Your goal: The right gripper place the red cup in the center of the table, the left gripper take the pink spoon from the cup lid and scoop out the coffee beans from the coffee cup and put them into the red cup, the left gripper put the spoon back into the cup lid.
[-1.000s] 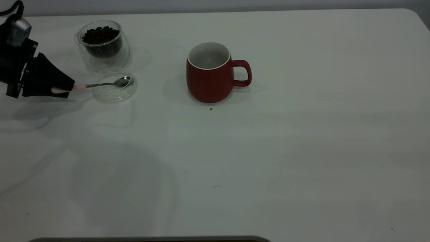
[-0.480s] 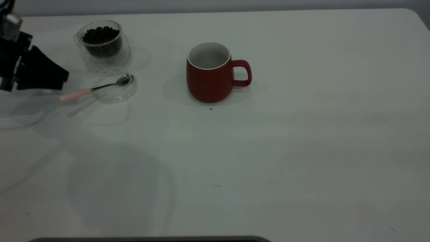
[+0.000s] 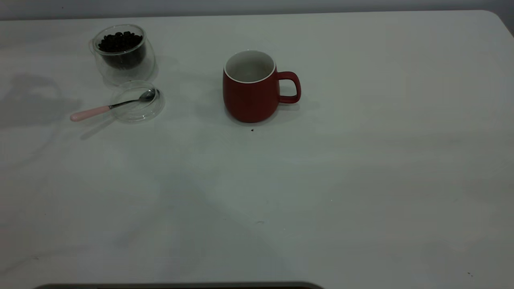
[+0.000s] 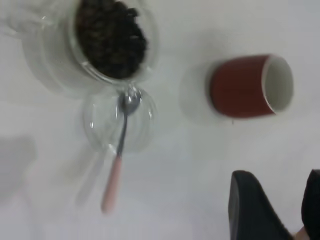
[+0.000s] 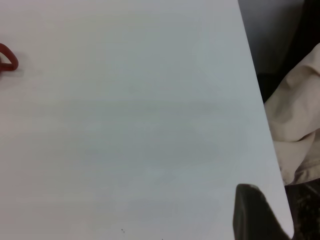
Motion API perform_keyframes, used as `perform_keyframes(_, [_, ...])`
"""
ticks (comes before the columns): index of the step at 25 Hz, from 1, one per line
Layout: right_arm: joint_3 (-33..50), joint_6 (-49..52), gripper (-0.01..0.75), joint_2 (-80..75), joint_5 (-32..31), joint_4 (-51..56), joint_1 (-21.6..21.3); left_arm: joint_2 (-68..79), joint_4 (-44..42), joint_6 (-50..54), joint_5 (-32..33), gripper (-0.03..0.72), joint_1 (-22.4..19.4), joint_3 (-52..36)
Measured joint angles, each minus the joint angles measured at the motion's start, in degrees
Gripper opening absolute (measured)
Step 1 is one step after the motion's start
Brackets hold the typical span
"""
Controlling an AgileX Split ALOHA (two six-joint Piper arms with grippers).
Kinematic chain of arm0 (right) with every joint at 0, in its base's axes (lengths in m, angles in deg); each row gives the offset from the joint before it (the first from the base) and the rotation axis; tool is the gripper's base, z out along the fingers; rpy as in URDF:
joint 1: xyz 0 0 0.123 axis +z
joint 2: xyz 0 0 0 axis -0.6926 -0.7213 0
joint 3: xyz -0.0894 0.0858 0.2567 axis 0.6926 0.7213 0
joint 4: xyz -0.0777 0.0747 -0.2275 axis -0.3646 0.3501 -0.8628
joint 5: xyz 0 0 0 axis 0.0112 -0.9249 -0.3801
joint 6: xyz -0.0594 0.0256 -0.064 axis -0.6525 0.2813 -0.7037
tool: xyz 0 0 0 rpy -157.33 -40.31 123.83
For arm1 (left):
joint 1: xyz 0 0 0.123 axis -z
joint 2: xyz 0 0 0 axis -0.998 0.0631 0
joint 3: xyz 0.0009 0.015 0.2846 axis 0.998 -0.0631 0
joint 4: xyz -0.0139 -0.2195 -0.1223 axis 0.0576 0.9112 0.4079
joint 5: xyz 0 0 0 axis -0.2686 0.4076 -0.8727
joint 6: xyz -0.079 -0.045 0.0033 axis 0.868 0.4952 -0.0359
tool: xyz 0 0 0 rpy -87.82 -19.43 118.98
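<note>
The red cup (image 3: 249, 100) stands upright near the middle of the table (image 3: 321, 180), handle to the right. The pink spoon (image 3: 86, 114) lies free, its silver bowl inside the cup lid (image 3: 132, 117) and its handle end out above the table. Just behind the lid stands the coffee cup (image 3: 122, 64) holding the coffee beans (image 3: 119, 41). No arm shows in the exterior view. In the left wrist view my left gripper (image 4: 277, 205) hangs open and empty, well away from the spoon (image 4: 116, 170) and the red cup (image 4: 240, 87). My right gripper (image 5: 257, 215) sits by the table's edge.
A tiny dark speck (image 3: 252, 129) lies on the table just in front of the red cup. In the right wrist view, the cup's handle (image 5: 7, 59) peeks in, and a pale cloth (image 5: 295, 130) lies past the table edge.
My left gripper let go of the spoon handle and rose up out of the exterior view. The spoon handle stayed raised above the table, bowl still in the lid.
</note>
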Motion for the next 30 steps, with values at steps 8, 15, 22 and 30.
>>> perform_keyframes(8, [0.0,0.0,0.239,0.0,0.0,0.0,0.0,-26.9,-24.12,26.06,2.78,0.317,10.12,-0.84])
perform_keyframes(15, [0.0,0.0,0.239,0.0,0.0,0.0,0.0,-49.83,-32.95,33.69,2.78,0.317,16.94,-17.79])
perform_keyframes(22, [0.0,0.0,0.239,0.0,0.0,0.0,0.0,-76.82,-42.3,36.2,2.49,0.327,17.18,-43.72])
perform_keyframes(30, [0.0,0.06,0.239,0.0,0.0,0.0,0.0,-95.32,-42.62,39.07,2.41,0.427,17.69,-56.85])
